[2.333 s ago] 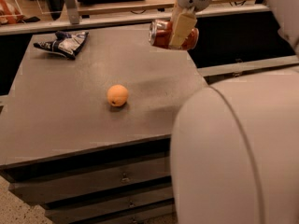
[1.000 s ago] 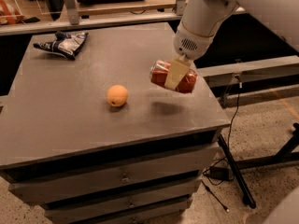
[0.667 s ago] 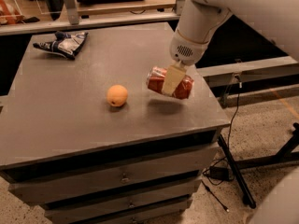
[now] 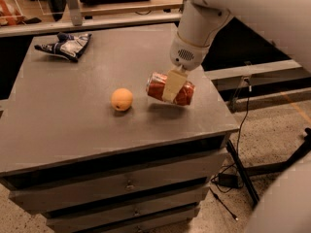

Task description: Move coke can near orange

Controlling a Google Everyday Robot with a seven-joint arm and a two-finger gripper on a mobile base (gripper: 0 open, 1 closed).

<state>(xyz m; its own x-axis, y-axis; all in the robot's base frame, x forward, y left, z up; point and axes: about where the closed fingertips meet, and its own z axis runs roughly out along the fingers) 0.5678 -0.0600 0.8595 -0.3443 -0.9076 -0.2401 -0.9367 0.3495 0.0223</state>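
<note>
The coke can, red-orange with a silver end, lies on its side in my gripper, just above the grey table top. The gripper comes down from the white arm at the upper right and is shut on the can; one pale finger crosses its front. The orange sits on the table just left of the can, with a small gap between them.
A dark blue and white bag lies at the table's far left corner. The grey table has drawers below its front edge. Its right edge is close to the can. Cables and a stand leg are on the floor at the right.
The gripper has carried the can down and to the left, from the table's far right edge toward the orange. The orange and the bag have not moved.
</note>
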